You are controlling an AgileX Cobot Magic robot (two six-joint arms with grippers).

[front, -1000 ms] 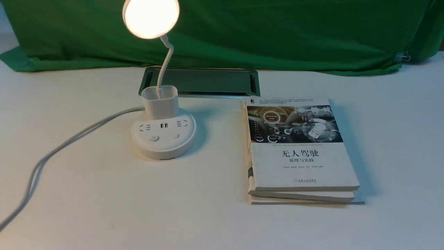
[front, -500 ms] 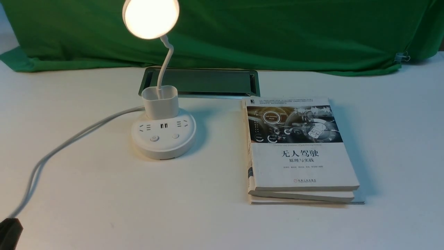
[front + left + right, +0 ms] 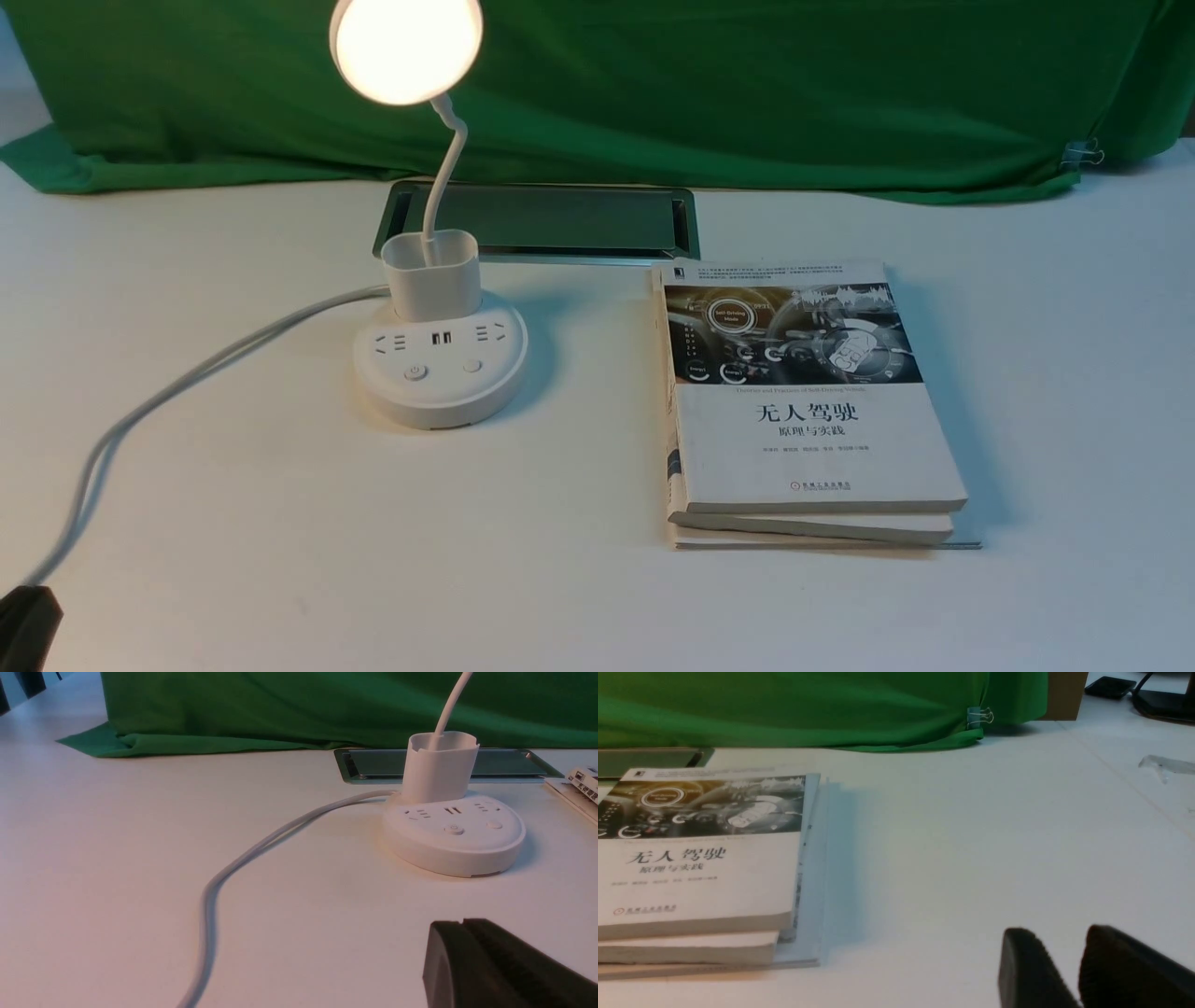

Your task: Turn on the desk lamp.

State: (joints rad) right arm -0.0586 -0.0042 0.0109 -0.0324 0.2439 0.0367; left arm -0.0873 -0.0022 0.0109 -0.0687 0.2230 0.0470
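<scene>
The desk lamp stands at the left of the table, its round disc head glowing. Its thin neck runs down into the small cup holder on the round base, which has sockets and two buttons. The base also shows in the left wrist view. My left gripper is at the near left corner, far from the lamp; in the left wrist view its jaws are closed together and empty. My right gripper shows only in its wrist view, slightly open and empty, low over the table to the right of the books.
Several stacked books lie right of the lamp, also in the right wrist view. The lamp's white cable runs toward the near left. A metal-framed recess sits behind the lamp. Green cloth covers the back.
The tip of my left gripper has come into the front view at the near left corner. The lamp stays lit and nothing else has moved.
</scene>
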